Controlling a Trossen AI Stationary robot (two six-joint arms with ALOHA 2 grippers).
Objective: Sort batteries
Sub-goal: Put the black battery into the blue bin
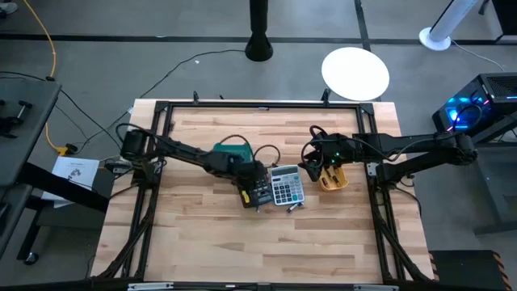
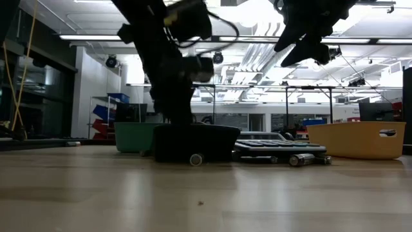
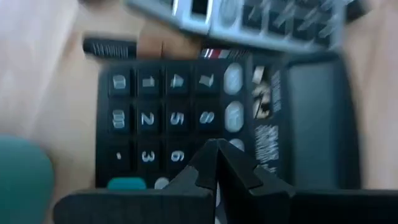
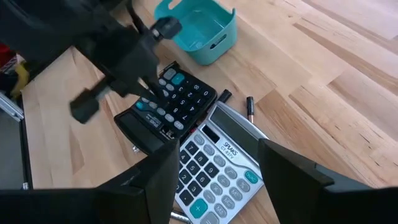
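Note:
My left gripper [image 3: 217, 152] is shut and points down at the keypad of the dark calculator [image 1: 259, 194], which lies flat on the table beside the grey calculator [image 1: 287, 185]. Thin batteries lie loose around both calculators: one [image 2: 196, 158] by the dark calculator's near edge, some [image 2: 302, 159] by the grey calculator, and two [image 4: 250, 107] on its far side. My right gripper [image 4: 214, 171] is open, raised well above the table between the grey calculator and the yellow tray [image 1: 333, 177]. The teal tray [image 1: 233, 153] stands behind the left gripper. My left gripper comes from above with its shut fingertips [image 3: 219, 149] over the dark calculator's number keys [image 3: 177, 118]. I cannot tell whether the tips touch the keys. The calculator lies flat on the table.
The two trays and two calculators crowd the table's middle, with both arms [image 1: 186, 152] reaching in from the sides. A black frame [image 1: 258, 105] rims the tabletop. Bare wood [image 1: 258, 250] stretches along the near half.

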